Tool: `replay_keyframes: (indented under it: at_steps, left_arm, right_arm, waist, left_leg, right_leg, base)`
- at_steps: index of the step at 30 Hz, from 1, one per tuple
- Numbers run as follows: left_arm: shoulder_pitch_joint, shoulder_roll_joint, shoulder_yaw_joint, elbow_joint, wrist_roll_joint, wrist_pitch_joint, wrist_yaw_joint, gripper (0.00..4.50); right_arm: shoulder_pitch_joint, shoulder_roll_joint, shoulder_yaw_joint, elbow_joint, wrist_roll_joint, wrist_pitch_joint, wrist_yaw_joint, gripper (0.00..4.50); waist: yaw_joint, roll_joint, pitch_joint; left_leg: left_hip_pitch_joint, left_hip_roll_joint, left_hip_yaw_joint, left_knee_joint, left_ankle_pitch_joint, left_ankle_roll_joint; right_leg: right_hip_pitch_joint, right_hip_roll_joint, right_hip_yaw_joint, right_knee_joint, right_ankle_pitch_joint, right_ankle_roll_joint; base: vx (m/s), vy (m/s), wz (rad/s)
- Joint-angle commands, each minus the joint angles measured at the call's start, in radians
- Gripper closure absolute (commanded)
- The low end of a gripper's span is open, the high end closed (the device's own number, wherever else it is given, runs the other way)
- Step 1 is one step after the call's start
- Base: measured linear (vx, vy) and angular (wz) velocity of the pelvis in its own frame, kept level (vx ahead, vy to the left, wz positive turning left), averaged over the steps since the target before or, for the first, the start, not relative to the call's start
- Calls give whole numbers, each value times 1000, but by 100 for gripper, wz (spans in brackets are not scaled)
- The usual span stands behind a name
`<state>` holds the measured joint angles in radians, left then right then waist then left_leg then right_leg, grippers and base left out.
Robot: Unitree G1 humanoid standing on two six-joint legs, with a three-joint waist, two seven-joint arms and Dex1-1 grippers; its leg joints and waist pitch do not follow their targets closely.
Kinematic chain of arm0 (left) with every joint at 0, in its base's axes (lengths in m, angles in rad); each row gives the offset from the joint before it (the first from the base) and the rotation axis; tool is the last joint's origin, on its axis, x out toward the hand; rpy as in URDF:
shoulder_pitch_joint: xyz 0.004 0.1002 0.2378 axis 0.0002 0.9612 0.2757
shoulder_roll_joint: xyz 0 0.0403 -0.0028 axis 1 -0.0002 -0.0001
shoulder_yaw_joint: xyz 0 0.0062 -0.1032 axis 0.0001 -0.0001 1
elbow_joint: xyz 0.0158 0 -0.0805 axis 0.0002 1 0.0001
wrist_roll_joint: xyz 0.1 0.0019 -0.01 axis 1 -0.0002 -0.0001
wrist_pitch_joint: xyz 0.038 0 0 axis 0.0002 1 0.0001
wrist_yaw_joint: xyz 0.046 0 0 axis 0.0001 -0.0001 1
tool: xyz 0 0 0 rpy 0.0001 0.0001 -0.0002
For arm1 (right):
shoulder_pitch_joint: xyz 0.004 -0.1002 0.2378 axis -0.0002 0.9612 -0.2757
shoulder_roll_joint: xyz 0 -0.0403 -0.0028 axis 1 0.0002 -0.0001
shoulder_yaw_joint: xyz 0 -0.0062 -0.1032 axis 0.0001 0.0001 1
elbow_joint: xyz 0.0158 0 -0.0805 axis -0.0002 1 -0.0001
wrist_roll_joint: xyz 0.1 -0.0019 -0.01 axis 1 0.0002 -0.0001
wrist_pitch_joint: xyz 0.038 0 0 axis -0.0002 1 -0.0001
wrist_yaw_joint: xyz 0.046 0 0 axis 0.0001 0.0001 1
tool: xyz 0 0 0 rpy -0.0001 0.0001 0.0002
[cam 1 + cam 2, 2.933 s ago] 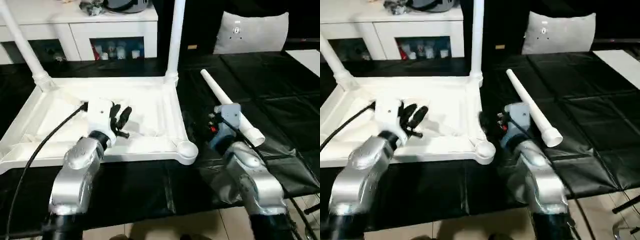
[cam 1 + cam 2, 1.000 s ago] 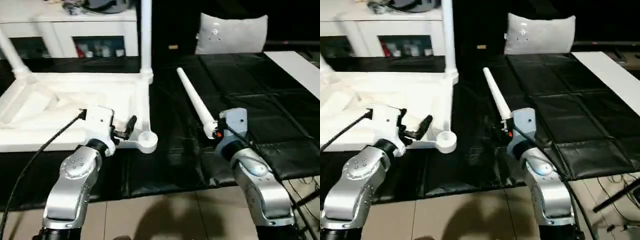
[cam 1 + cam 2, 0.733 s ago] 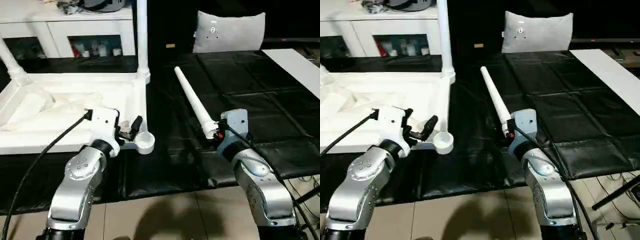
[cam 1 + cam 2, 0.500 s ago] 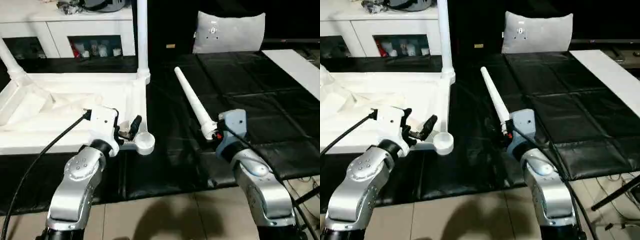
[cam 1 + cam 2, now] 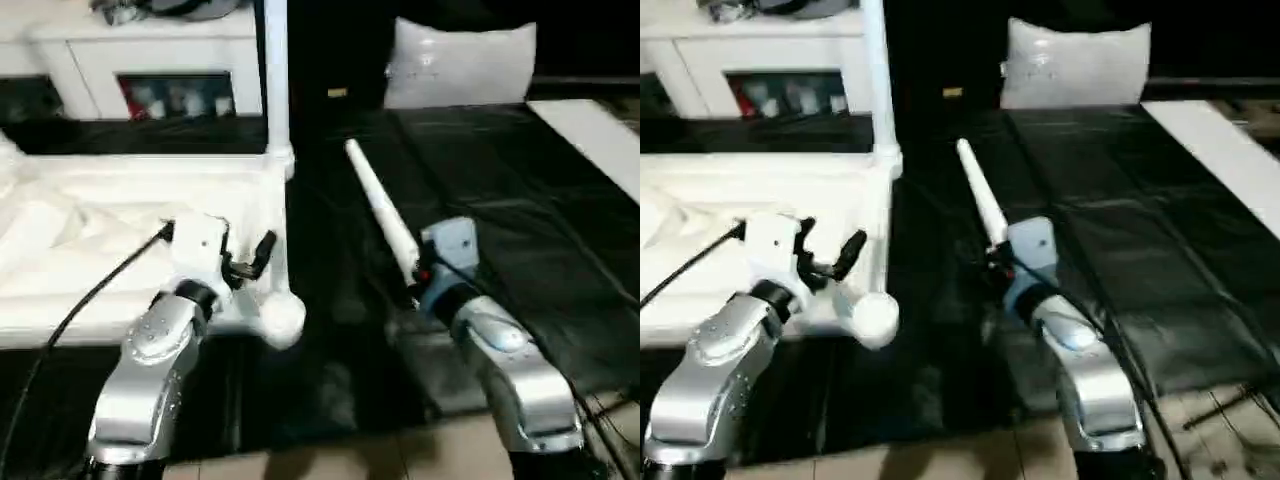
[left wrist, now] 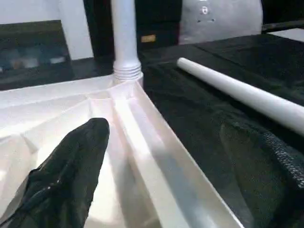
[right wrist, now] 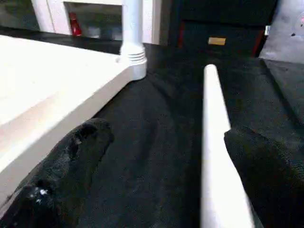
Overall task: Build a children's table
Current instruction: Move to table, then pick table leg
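The white tabletop [image 5: 110, 215] lies upside down on the left, ribbed side up. One tube leg [image 5: 274, 80] stands upright in its far right corner socket. The near right corner socket [image 5: 283, 320] holds nothing. My left gripper [image 5: 258, 256] is open at the tabletop's right rim, and its fingers [image 6: 66, 180] stand astride that rim. A loose leg [image 5: 380, 210] lies on the black mat, pointing away from me. My right gripper [image 5: 418, 272] is open at the leg's near end; the leg [image 7: 213, 142] runs between its fingers [image 7: 71, 161] without touching them.
A white cabinet [image 5: 150, 60] with glass doors stands behind the tabletop. A pale cushion [image 5: 460, 65] leans at the back, and a white panel [image 5: 600, 130] lies at the far right. Black mat [image 5: 520, 200] covers the work surface, with tiled floor [image 5: 330, 450] in front.
The camera has shifted and tilted a little. The left gripper has opened wider at the tabletop's rim, and the right stays open at the loose leg's near end.
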<state>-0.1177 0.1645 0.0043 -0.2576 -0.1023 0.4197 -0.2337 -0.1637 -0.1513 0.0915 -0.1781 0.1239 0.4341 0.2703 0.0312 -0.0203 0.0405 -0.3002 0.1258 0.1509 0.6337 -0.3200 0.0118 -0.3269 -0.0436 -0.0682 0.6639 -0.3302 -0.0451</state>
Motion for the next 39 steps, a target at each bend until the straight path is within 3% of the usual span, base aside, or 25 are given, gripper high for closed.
replay_keyframes:
  at_steps: [1,2,3,4,5,6,7,8,9,10,11,12,13,14,15,16,17,18,20,21,23,25,27,32,39]
  left_arm:
    - [4,-1,-8,0,-1,2,2,38]
    - [4,-1,-8,0,-1,2,2,38]
    - [5,-1,-9,-1,0,2,2,38]
    - [5,-1,-10,-1,0,2,1,38]
    - [5,-1,-11,-1,1,3,0,38]
    - [5,-1,-12,-2,1,3,0,38]
    - [5,0,-14,0,2,1,-2,38]
    - [4,2,-17,1,2,-2,-4,38]
    - [5,2,-16,2,-1,-8,-7,38]
    - [4,4,-18,3,-5,-10,-13,38]
    - [1,14,-22,6,-14,-7,-36,38]
    - [-4,24,-18,6,-58,-1,-89,19]
    - [-10,40,-24,8,-81,22,-131,9]
    - [-15,52,-29,9,-95,38,-156,9]
    - [-22,94,-62,13,-87,46,-212,2]
    - [-27,124,-87,15,-77,48,-247,2]
    - [-33,158,-114,17,-66,44,-289,2]
    - [-37,179,-130,20,-60,40,-316,2]
    - [-45,204,-146,22,-55,27,-352,2]
    - [-60,231,-160,28,-49,18,-389,2]
    - [-80,267,-178,30,-67,32,-446,2]
    - [-94,297,-200,30,-73,34,-488,2]
    - [-104,320,-219,31,-58,23,-510,2]
    - [-117,330,-214,37,-56,24,-520,2]
    - [-124,341,-216,43,-56,19,-523,0]
  right_arm:
    - [-7,-9,-9,-12,-2,8,8,0]
    - [-7,-10,-9,-11,-2,7,9,0]
    - [-7,-11,-9,-9,-3,6,11,0]
    - [-8,-13,-9,-6,-3,6,13,0]
    - [-9,-17,-9,-2,-4,3,14,0]
    - [-9,-19,-8,1,-5,2,16,0]
    - [-9,-22,-9,7,-6,-2,17,0]
    - [-10,-25,-9,13,-10,-3,16,0]
    - [-11,-28,-8,18,-14,-3,14,0]
    - [-15,-29,-10,25,-16,3,11,0]
    - [-28,-35,-6,37,-28,14,5,0]
    - [-62,-40,-6,65,-44,47,-15,0]
    - [-87,-47,-1,84,-57,75,-24,0]
    - [-101,-52,2,95,-65,94,-29,0]
    - [-133,-60,9,125,-75,125,-29,0]
    - [-154,-65,15,145,-81,144,-28,0]
    - [-184,-70,20,178,-84,180,-25,0]
    - [-205,-73,23,202,-86,204,-24,0]
    - [-244,-79,30,248,-101,266,-36,0]
    - [-294,-86,42,305,-106,320,-24,0]
    - [-355,-82,44,373,-78,359,25,0]
    - [-412,-78,47,443,-81,390,41,0]
    - [-465,-70,42,527,-79,363,59,0]
    - [-556,-50,14,676,-62,303,69,0]
    - [-677,-2,-33,901,-43,273,59,36]
  waist:
    - [38,-25,-59]
    - [50,-15,-55]
    - [53,1,-51]
    - [53,20,-47]
    - [41,62,-49]
    - [17,66,-40]
    - [-17,81,-80]
    - [-20,76,-85]
    - [-21,58,-76]
    - [-23,52,-67]
    - [-14,27,-69]
    - [-9,-1,-64]
    - [11,-60,-63]
    - [27,-34,-57]
    - [26,-22,-66]
    - [18,-16,-66]
    - [10,-10,-61]
    - [4,0,-52]
    - [-2,5,-47]
    - [-4,4,-36]
    - [-9,3,-31]
    - [-11,6,-31]
    - [-16,7,-30]
    - [-27,15,-33]
    - [-29,12,-35]
  left_leg:
    - [-124,5,-24,77,51,211]
    - [-159,22,-41,91,81,108]
    - [-170,28,-49,51,171,53]
    - [-151,39,-52,9,216,51]
    - [-88,75,-54,-62,250,70]
    - [-67,124,-104,-83,263,160]
    - [115,236,-215,-78,346,373]
    - [104,225,-227,-57,536,474]
    - [74,194,-174,-60,612,471]
    - [37,168,-144,-75,613,462]
    - [9,122,-93,-57,585,434]
    - [-27,72,-55,-33,499,378]
    - [-103,-19,-24,6,218,224]
    - [-94,22,-51,-26,150,83]
    - [-85,31,-49,-52,211,9]
    - [-84,34,-44,-55,236,-1]
    - [-81,39,-36,-64,192,-30]
    - [-76,46,-35,-81,91,-68]
    - [-71,57,-33,-90,-14,-105]
    - [-54,64,-26,-96,-166,-131]
    - [-45,61,-29,-95,-264,-140]
    - [-47,61,-32,-96,-278,-141]
    - [-49,62,-37,-96,-292,-143]
    - [-52,73,-37,-104,-312,-144]
    - [-51,70,-30,-96,-282,-138]
  right_leg:
    - [180,-194,192,-134,327,-288]
    - [182,-174,169,-121,395,-289]
    - [177,-125,108,-112,423,-241]
    - [153,-101,73,-115,379,-204]
    - [122,-52,5,-125,211,-107]
    - [92,-7,-23,-65,146,-50]
    - [-67,-26,-14,57,-60,4]
    - [-107,-39,0,103,-60,64]
    - [-129,-41,11,110,22,129]
    - [-117,-35,10,110,64,148]
    - [-114,-45,40,30,200,127]
    - [-90,-61,64,-46,296,97]
    - [-12,-114,131,-111,264,136]
    - [0,-166,126,-117,103,104]
    - [-5,-110,104,-90,154,80]
    - [-10,-97,99,-83,227,58]
    - [-16,-77,87,-87,230,12]
    - [-16,-70,81,-94,92,-38]
    - [-18,-66,77,-104,-61,-70]
    - [-42,-62,78,-123,-241,-78]
    - [-52,-64,74,-136,-396,-51]
    - [-52,-68,69,-148,-455,-19]
    - [-57,-71,63,-150,-477,-17]
    - [-48,-74,48,-150,-381,-65]
    - [-53,-79,49,-152,-408,-74]
  base:
    - [124,-9,20]
    - [117,-15,5]
    - [117,-15,5]
    - [112,-22,-8]
    - [138,26,-9]
    - [138,26,-9]
    - [171,30,-6]
    - [107,14,1]
    - [107,14,1]
    - [0,0,0]
    - [0,0,0]
    - [0,0,0]
    - [-11,-100,-1]
    - [-34,-120,-9]
    - [-34,-120,-9]
    - [-55,-105,-9]
    - [-79,-76,-4]
    - [-79,-76,-4]
    - [-102,-25,-7]
    - [-105,-14,-4]
    - [-84,-10,1]
    - [-88,-4,-3]
    - [-79,6,-5]
    - [-35,7,-2]
    - [0,0,0]
